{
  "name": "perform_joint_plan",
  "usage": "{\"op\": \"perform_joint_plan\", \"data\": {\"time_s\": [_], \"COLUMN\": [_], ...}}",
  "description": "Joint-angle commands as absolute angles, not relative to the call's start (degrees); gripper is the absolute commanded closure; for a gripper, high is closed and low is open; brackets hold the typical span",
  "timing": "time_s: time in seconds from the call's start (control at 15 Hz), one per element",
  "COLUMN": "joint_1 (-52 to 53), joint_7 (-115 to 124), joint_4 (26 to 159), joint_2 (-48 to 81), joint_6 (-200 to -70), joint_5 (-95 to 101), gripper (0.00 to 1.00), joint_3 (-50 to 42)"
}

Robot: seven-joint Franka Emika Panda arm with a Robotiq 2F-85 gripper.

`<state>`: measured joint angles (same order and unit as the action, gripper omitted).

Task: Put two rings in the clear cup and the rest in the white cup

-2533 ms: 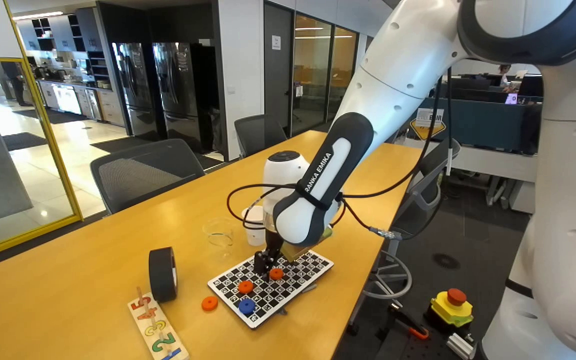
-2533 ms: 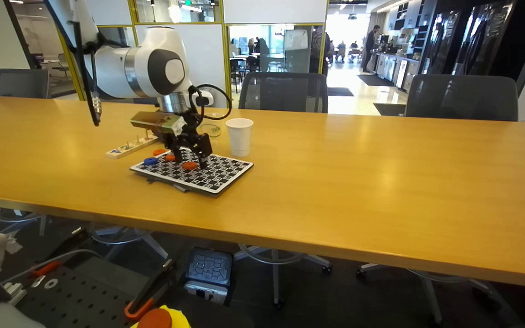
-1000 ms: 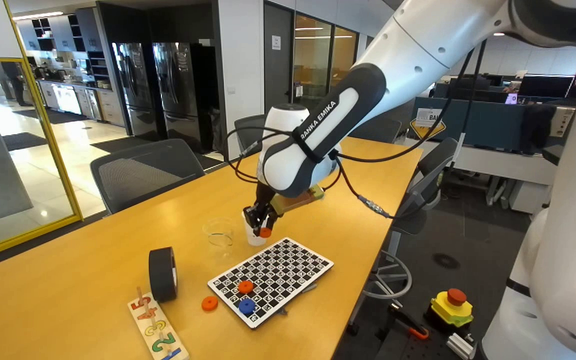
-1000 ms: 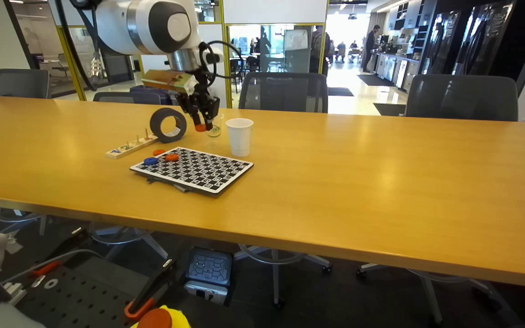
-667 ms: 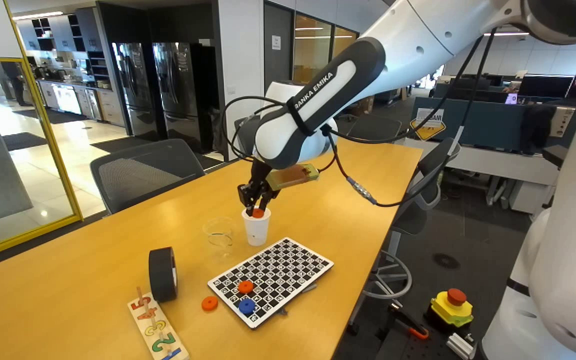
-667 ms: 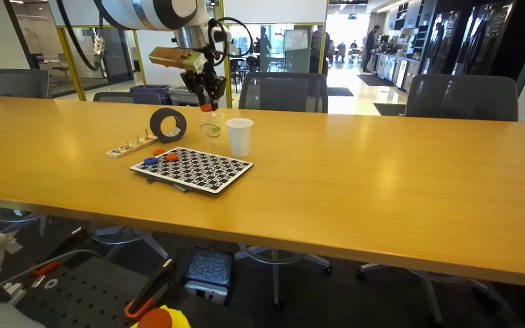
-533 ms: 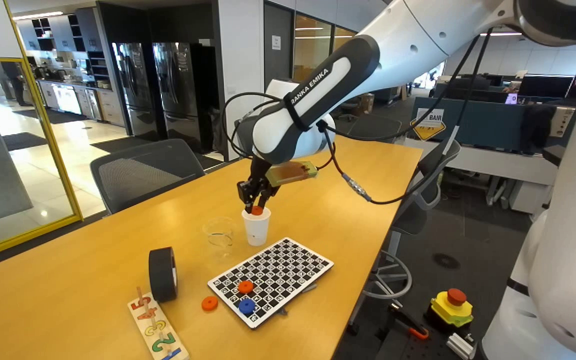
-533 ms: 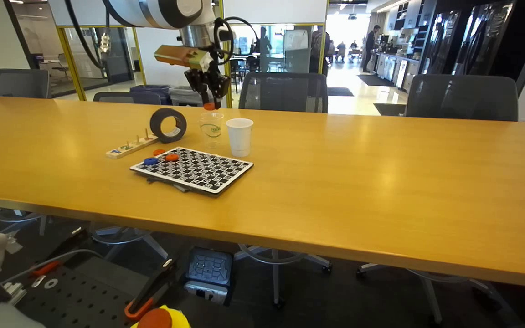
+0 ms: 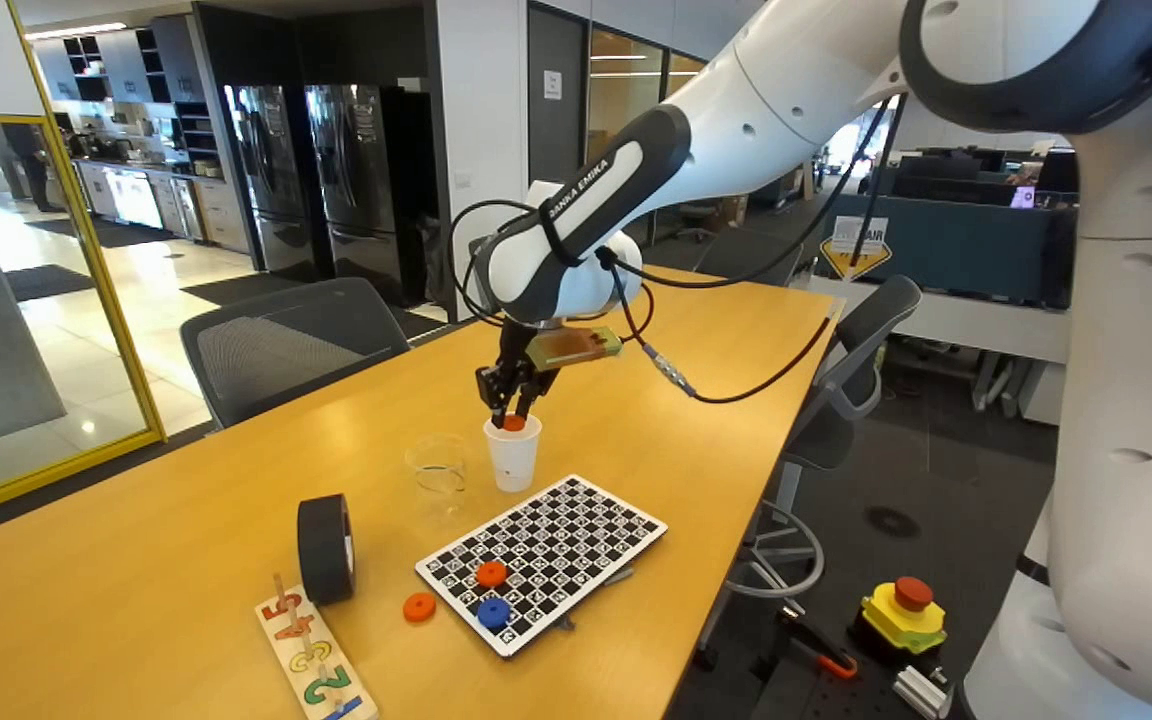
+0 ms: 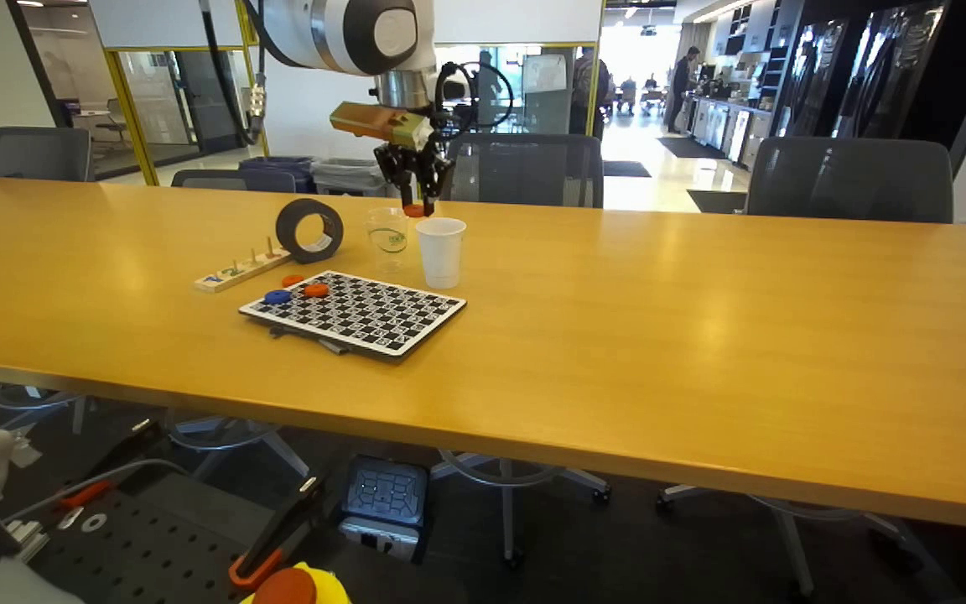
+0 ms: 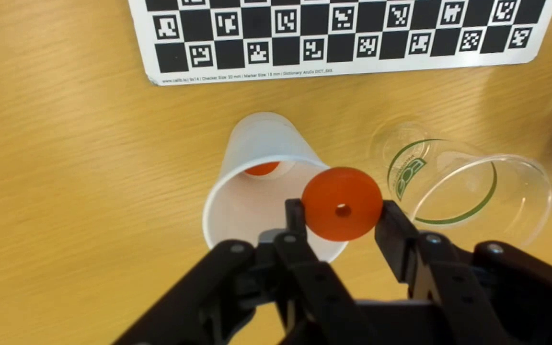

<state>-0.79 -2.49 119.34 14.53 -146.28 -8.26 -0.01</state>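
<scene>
Wrist view: close, steeply down on the white cup (image 11: 252,206)
Exterior view: farther off, obliquely along the table (image 9: 186,520)
Exterior view: across toward chairs (image 10: 521,172), slant seemingly shallow
Checkered board (image 9: 566,540): shared by all

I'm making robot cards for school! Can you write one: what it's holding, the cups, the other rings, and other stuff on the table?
Holding: orange ring, gripped by the end effector near the rim of the white cup
White cup: upright, second orange ring partly visible inside
Clear cup: upright beside it, no ring visible inside
On the checkered board: third orange ring, blue ring
On the table: fourth orange ring
Other things: black roll standing on edge, numbered wooden peg strip
</scene>
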Motion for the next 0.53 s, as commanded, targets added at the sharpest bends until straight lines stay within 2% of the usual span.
{"op": "perform_joint_plan", "data": {"time_s": [0.0, 0.33, 0.4, 0.47], "joint_1": [-2.6, -3.4, -3.3, -3.3], "joint_7": [-4.7, -3.9, -3.4, -3.1], "joint_4": [111.9, 107.2, 107.1, 106.9], "joint_2": [19.7, 23.3, 23.5, 23.6], "joint_6": [-142.7, -140.3, -140.1, -139.8], "joint_5": [-9.7, -9.4, -9.2, -9.1], "gripper": [0.83, 0.81, 0.33, 0.33], "joint_3": [0.8, 0.8, 0.7, 0.7]}}
